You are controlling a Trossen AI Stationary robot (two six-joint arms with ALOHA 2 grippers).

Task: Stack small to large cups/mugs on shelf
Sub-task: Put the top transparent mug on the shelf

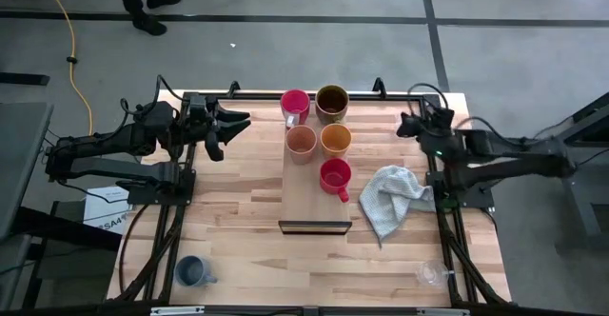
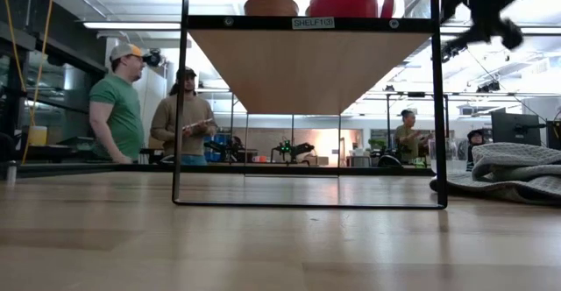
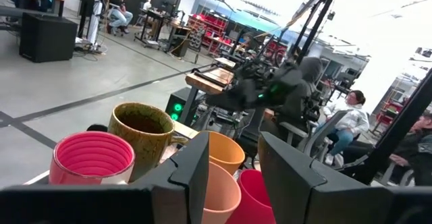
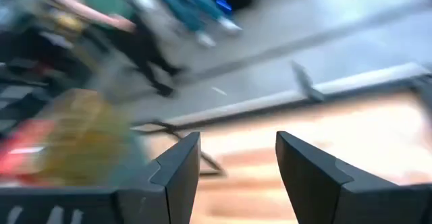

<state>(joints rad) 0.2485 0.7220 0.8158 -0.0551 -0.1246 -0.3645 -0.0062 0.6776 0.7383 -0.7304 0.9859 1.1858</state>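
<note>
Cups and mugs are standing in a cluster on the long pale wooden shelf board (image 1: 314,197): a pink-red mug (image 1: 295,103) and a large olive-brown mug (image 1: 332,100) at the far end, two orange cups (image 1: 302,142) (image 1: 335,139) in front of them, and a red mug (image 1: 335,175) nearest the front. None is sitting inside another, so stacking is judged to be not yet begun.

The left gripper (image 1: 217,130) is hovering just to the left of the shelf's far end, its fingers (image 3: 192,166) standing partly apart and holding nothing; the pink-red mug is the nearest item ahead of it. The right gripper (image 1: 407,124) is hanging to the right of the shelf, jaws partly open and empty, with the crumpled pale grey cloth (image 1: 392,195) lying near it.

Two items are sitting well away from both grippers at the table's front: a blue cup (image 1: 190,272) on the left side and a clear glass cup (image 1: 430,274) on the right.

The step in hand appears to be selection of a first cup. The next move calls for descent over a small cup's rim, a firm closure, then placement inside a larger one.
</note>
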